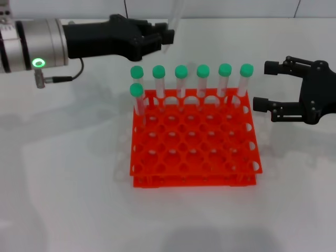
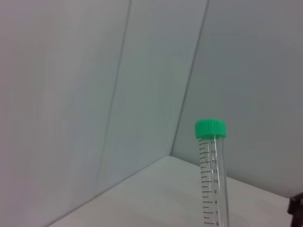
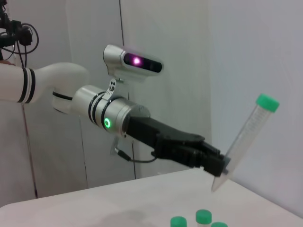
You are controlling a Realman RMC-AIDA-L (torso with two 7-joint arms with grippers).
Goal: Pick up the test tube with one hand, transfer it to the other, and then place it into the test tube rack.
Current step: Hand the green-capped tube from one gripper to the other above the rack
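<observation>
Green cap up in the air, so the test tube [image 3: 246,137] is pinched near its bottom end by the left claw [image 3: 218,166], tilted so the cap leans up and away from the claw's fingers. In the head view that left claw [image 1: 167,35] sits above and behind the far edge of the test tube rack [image 1: 194,142], with the tube's clear body poking up past the top of the frame. From the left wrist camera you just get the capped end of the tube with its printed scale marks against a plain wall.

Over on the other side, the right claw [image 1: 270,86] hangs beside the rack, near its far right corner, fingers spread wide and gripping nothing. It's well apart from the left claw.

Below and between the two claws, the orange-red rack sits on the white counter [image 1: 63,184] with seven other green-capped tubes [image 1: 203,79] standing in it: six along the back row, one more in the second row at the left.
</observation>
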